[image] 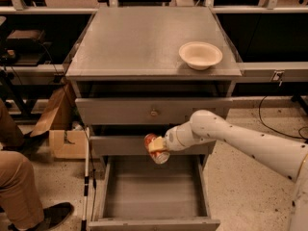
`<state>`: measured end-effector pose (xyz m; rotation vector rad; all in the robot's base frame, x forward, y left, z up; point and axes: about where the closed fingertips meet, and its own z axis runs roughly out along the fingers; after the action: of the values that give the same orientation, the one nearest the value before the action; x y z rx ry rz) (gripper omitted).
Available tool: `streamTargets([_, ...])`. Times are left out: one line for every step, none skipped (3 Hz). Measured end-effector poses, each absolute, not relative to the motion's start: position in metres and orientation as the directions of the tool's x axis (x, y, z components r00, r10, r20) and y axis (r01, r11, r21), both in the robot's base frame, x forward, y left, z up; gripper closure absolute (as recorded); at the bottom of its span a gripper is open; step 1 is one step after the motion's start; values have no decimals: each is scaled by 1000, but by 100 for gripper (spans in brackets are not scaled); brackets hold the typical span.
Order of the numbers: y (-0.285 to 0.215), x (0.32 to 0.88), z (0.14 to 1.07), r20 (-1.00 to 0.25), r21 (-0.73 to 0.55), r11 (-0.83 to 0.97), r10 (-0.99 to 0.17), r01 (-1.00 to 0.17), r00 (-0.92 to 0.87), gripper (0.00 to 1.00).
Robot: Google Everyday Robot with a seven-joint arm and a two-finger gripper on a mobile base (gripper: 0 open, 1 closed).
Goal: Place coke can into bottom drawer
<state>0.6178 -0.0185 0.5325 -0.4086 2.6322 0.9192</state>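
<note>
The coke can (155, 148) is a small red-orange can with silver ends. It hangs tilted in front of the middle drawer, above the back of the bottom drawer (151, 192). My gripper (158, 147) is shut on the coke can; the white arm reaches in from the right. The bottom drawer is pulled out, a wide grey tray with a bare floor and low sides.
A white bowl (200, 55) sits at the right on the cabinet top (139, 40). The top drawer (153, 110) is closed. A cardboard box (67, 143) and a white stick (87, 172) stand left of the cabinet. A person's leg and shoe (24, 196) are at the lower left.
</note>
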Motion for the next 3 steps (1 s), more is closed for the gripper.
streamTargets([-16,611,479,-339,609,724,-130,-323,-932,100])
streamTargets([-4,613,436,-310,650,700,-110,-295,-944,100])
streamTargets([11,619,396,-275,678,688,-89,-259,-957,100])
